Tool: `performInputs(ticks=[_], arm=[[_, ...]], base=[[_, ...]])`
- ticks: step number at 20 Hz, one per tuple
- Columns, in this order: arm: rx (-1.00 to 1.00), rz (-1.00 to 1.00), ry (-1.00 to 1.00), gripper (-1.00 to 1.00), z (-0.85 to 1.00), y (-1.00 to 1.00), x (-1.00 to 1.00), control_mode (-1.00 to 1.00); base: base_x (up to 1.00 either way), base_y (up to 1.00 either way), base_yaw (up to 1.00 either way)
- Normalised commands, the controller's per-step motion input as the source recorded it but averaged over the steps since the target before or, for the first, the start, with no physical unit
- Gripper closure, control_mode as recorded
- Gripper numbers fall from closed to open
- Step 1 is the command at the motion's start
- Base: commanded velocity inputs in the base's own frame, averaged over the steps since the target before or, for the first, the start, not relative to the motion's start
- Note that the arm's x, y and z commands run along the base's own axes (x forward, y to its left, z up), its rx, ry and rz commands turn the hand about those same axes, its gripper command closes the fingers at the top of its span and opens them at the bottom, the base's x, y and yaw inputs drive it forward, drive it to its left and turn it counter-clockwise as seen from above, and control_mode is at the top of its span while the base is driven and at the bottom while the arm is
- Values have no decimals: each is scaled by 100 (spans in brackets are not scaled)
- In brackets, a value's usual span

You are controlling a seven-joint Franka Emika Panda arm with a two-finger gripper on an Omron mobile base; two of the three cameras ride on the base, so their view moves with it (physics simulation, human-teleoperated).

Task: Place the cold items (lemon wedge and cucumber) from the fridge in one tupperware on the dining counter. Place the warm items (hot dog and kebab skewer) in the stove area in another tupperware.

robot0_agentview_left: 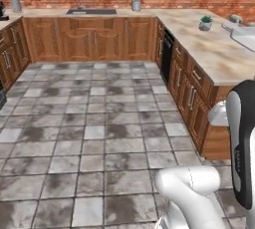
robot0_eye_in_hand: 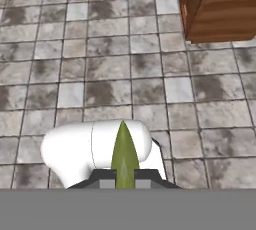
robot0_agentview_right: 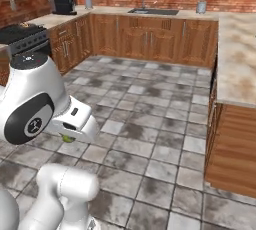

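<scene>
My gripper (robot0_eye_in_hand: pixel 124 180) is shut on a yellow-green pointed piece, the lemon wedge (robot0_eye_in_hand: pixel 123 154), which sticks up between the finger tips in the hand view. In the right base view a bit of the lemon wedge (robot0_agentview_right: pixel 66 138) shows under the hand, above the tiled floor. The dining counter (robot0_agentview_left: pixel 211 49) runs along the right, and its beige top (robot0_agentview_right: pixel 235 59) sits on a brown wooden base (robot0_eye_in_hand: pixel 220 4). A white container (robot0_agentview_left: pixel 244 36) rests on it at the far right edge. The black stove (robot0_agentview_right: pixel 20 34) stands at the left. The cucumber, hot dog, kebab skewer and fridge are out of view.
Grey tiled floor (robot0_agentview_left: pixel 99 133) lies open ahead. Wooden base cabinets (robot0_agentview_left: pixel 89 39) with a sink (robot0_agentview_left: pixel 92 11) line the back wall. A small potted plant (robot0_agentview_left: pixel 205 22) stands on the dining counter. A coffee machine (robot0_agentview_right: pixel 64 5) sits on the left counter.
</scene>
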Motion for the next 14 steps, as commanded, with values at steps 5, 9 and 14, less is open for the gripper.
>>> performInputs(ticks=[5, 9, 14], arm=[[0, 0, 0, 100, 0, 0, 0, 100], [0, 0, 0, 100, 0, 0, 0, 100], [0, 0, 0, 100, 0, 0, 0, 100]], base=[[39, -100, -11], [39, -100, -11], [38, -100, -11]])
